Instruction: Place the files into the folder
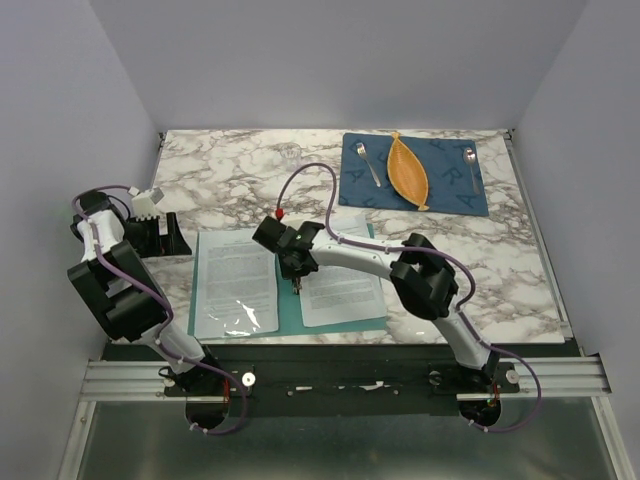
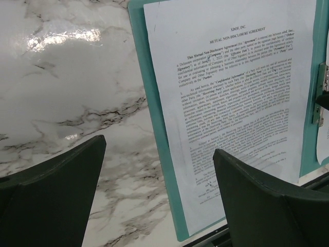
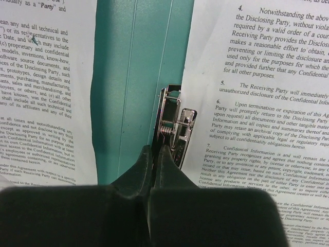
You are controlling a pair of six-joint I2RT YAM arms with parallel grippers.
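Nearly done: files (image 2: 231, 103) sit inside open folder (image 3: 128, 77), right gripper (image 3: 154, 150) jaws closed at metal clip (image 3: 175, 123), left gripper (image 2: 159, 149) jaws wide apart; clipping and closing seemingly remain.

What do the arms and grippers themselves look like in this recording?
Both arms, left arm and right arm, have white tubular links between chunky black joint housings, each trailed by a purple cable. The left gripper and right gripper have broad, dark, wedge-shaped fingers. A small red mark sits by the right wrist.

Left file sheet (image 2: 231, 118) carrying "MUTUAL NON-DISCLOSURE AGREEMENT", right file sheet (image 3: 257, 103) showing clauses 4 to 7, naming "Receiving Party"
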